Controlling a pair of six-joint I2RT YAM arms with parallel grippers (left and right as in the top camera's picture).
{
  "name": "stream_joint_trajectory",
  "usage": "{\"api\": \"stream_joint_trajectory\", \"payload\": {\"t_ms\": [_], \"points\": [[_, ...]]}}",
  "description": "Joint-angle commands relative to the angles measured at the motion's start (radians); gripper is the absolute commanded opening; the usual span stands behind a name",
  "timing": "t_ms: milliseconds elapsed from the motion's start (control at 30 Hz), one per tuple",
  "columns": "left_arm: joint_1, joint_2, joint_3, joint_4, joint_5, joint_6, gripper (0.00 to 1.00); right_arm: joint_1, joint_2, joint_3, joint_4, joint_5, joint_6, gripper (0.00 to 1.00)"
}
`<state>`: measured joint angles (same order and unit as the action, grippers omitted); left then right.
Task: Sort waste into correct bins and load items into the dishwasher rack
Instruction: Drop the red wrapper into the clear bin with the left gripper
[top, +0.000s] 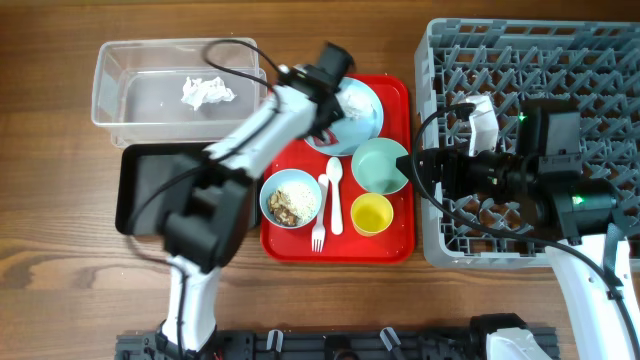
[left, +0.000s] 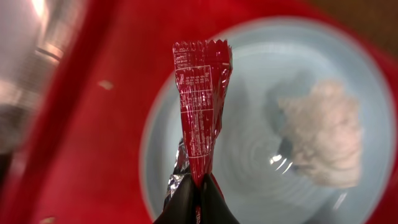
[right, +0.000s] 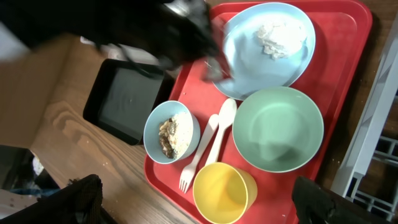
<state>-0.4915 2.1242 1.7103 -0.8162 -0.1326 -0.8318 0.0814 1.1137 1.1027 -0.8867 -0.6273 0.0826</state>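
My left gripper (left: 199, 202) is shut on the lower end of a red-and-white wrapper (left: 202, 106), which stands up above the left edge of the pale blue plate (left: 249, 155). A crumpled white tissue (left: 323, 134) lies on that plate. From overhead, the left gripper (top: 322, 125) hangs over the plate (top: 362, 108) on the red tray (top: 395, 245). My right gripper (right: 199, 205) is wide open and holds nothing, hovering above the left part of the grey rack. Food scraps fill the light blue bowl (top: 291, 198). The mint green bowl (top: 380, 165), fork (top: 319, 228) and spoon (top: 334, 190) lie on the tray.
A clear tub (top: 120, 90) at the back left holds another white tissue (top: 205, 92). In front of it sits the black tray (top: 145, 195). The grey rack (top: 530, 60) fills the right side, with the right arm above its left part.
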Motion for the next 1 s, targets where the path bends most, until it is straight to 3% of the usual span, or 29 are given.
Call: {"api": "stream_joint_trajectory", "payload": {"t_ms": [0,367,433,500,533,633,800,967], "points": [[0.116,-0.147,0.028,-0.043,-0.004,0.016,0.04,-0.002,0.008,0.023,-0.001,0.008,0.007,1.00],[0.332,-0.203,0.025,-0.109,-0.004,0.016,0.05,-0.002,0.008,0.023,0.000,0.009,0.007,1.00],[0.350,-0.200,0.024,-0.110,-0.003,0.016,0.31,-0.002,0.008,0.023,0.000,0.009,0.007,1.00],[0.359,-0.197,0.024,-0.109,-0.003,0.016,0.79,-0.002,0.008,0.023,0.000,0.009,0.007,1.00],[0.360,-0.197,0.024,-0.107,-0.003,0.016,0.86,-0.002,0.008,0.023,0.000,0.009,0.007,1.00],[0.355,-0.197,0.024,-0.093,-0.003,0.016,0.97,-0.002,0.008,0.023,0.000,0.008,0.007,1.00],[0.313,-0.197,0.024,-0.041,0.061,0.022,0.97,-0.002,0.008,0.023,-0.001,0.008,0.007,1.00],[0.187,-0.190,0.024,0.078,0.130,0.157,0.97,-0.002,0.008,0.023,-0.001,0.008,0.007,0.99]]}}
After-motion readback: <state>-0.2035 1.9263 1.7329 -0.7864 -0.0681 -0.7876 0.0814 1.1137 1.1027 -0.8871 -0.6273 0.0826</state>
